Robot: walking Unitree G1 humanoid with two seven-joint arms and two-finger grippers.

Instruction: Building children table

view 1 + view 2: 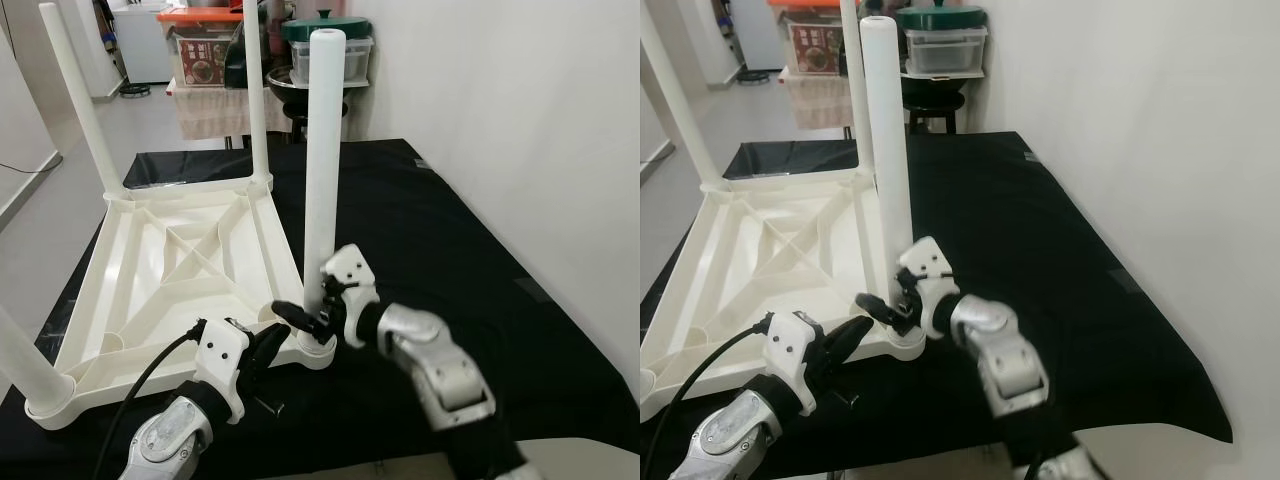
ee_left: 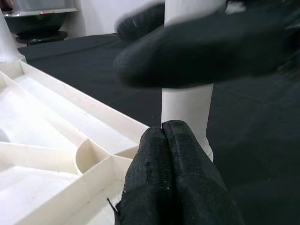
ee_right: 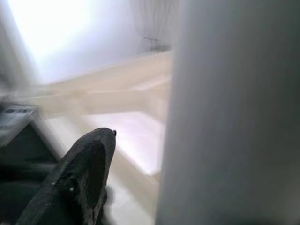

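Four white legs are seen standing up from the upturned tabletop, which lies on the black counter, so assembly is judged nearly finished. The near corner leg stands low down between the right hand's open fingers; the left hand, fingers pressed together, is held just beside its socket.

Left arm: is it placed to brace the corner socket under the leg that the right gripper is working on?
Probably yes. The left gripper, fingers shut, sits right beside the corner socket with nothing between them. The right gripper crosses just above at the leg base, so room is tight.
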